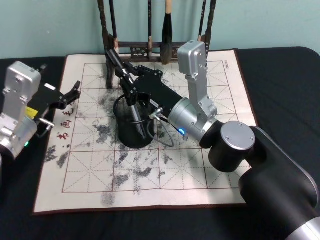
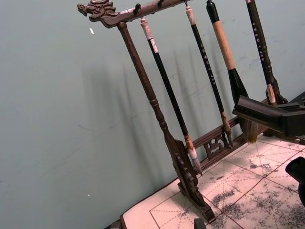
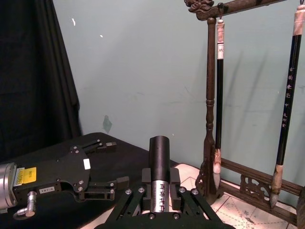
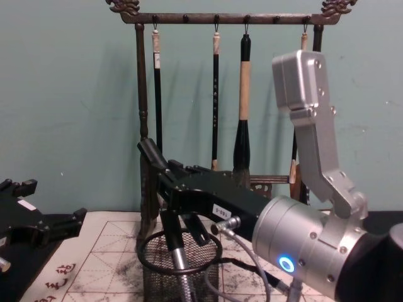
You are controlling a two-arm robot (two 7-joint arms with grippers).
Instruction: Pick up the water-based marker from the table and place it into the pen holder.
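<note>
**Marker poised over the cup**

Head view: your right gripper (image 1: 131, 95) clamps the marker (image 1: 134, 107) tilted, tip inside the pen holder (image 1: 132, 125) at the mat's (image 1: 200, 170) middle, aligned for dropping.

Right wrist view: fingers pinch its barrel.

Chest view: the brush rack (image 4: 220, 19) stands behind, clear. The left gripper (image 1: 70, 95) idles open, far left.

The right arm reaches forward and leftward across the middle of the scene, its silver forearm bent at the elbow and the black wrist angled downward. The right pincer (image 1: 131, 95) is clamped on the marker (image 3: 159, 168) (its 2 fingers (image 3: 175, 183) press either side of the barrel). The left arm sits low at the left edge, idle, its left pincer (image 1: 73, 94) parted and pointing forward.
</note>
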